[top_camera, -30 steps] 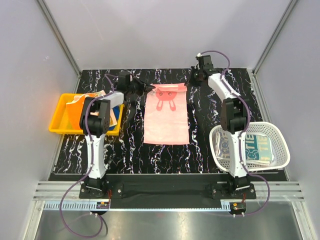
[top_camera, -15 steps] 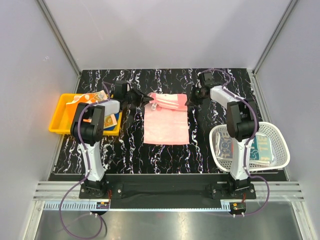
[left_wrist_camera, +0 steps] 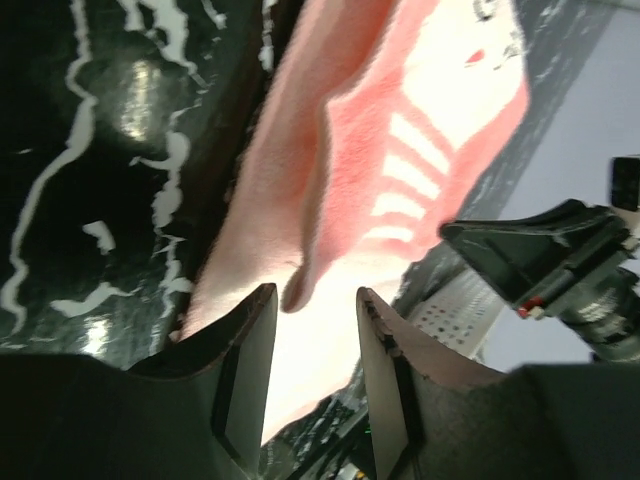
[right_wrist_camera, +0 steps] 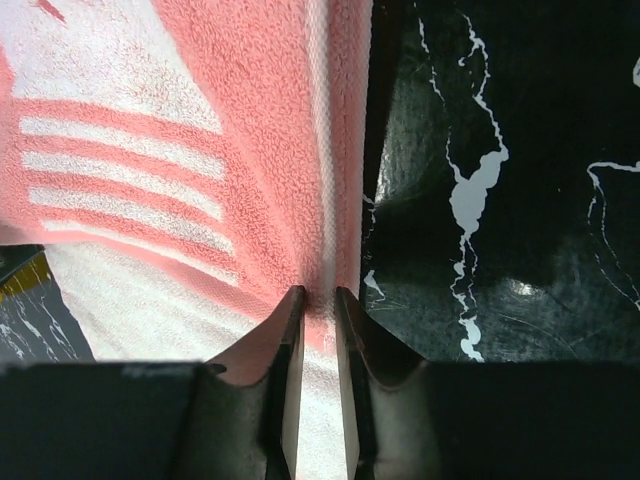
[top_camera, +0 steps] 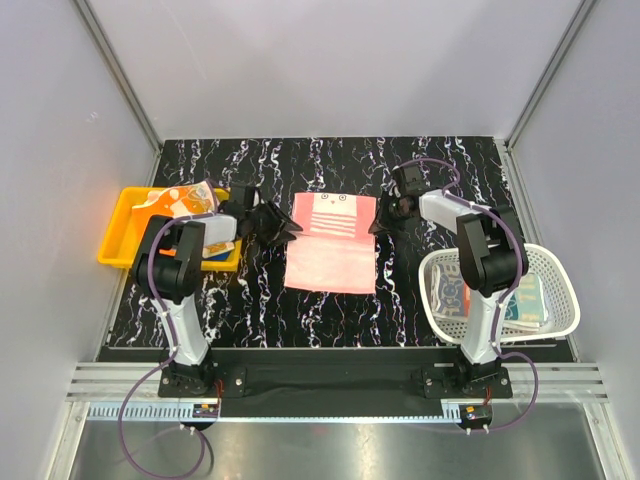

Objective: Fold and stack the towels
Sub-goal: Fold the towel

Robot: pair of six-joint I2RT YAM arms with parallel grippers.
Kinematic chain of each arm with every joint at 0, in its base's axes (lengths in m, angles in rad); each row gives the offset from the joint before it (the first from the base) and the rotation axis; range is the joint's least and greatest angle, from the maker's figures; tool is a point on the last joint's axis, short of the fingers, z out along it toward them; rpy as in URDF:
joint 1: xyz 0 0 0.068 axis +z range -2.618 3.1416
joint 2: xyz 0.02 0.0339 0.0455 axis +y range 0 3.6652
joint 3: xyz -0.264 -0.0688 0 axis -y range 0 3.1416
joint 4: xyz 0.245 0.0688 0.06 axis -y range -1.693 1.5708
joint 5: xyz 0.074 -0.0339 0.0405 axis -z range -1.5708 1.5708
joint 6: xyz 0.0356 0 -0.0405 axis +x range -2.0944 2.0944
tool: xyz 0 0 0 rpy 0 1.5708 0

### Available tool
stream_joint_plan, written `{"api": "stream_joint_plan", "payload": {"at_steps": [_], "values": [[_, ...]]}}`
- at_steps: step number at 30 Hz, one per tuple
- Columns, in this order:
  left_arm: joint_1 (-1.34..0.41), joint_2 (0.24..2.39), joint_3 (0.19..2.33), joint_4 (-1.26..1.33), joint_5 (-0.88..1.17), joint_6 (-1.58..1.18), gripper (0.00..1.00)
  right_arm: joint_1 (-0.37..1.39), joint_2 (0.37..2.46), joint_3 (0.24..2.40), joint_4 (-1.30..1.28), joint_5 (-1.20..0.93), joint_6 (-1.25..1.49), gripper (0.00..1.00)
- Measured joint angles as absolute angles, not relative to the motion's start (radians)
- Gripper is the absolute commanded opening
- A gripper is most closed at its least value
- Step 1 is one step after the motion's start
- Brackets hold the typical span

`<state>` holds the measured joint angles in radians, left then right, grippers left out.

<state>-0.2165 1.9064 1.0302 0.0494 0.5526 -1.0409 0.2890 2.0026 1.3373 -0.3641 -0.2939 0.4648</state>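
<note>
- Plainly, the pink towel [top_camera: 331,243] lies flat on the table, well apart from the yellow tray [top_camera: 118,240] and to its right, with its far part doubled over.
- The left gripper [top_camera: 292,232], between tray and towel, has its jaws apart; the folded corner lies loose between them.
- The right gripper [top_camera: 376,224], at the towel's edge away from the tray, shows only a slit between its fingers at the hem; whether it pinches, I cannot tell.
- The cloth looks light, soft and limp, likely to sag, so it is best taken by its corners, both sides together.
</note>
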Motion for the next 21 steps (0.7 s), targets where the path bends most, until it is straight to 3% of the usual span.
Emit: {"api": "stream_joint_plan", "payload": {"at_steps": [21], "values": [[-0.273,1.906,1.213,-0.287,0.253,-0.776,0.35,0.350,1.950,1.297,-0.353,-0.186,0.466,0.35]]}}
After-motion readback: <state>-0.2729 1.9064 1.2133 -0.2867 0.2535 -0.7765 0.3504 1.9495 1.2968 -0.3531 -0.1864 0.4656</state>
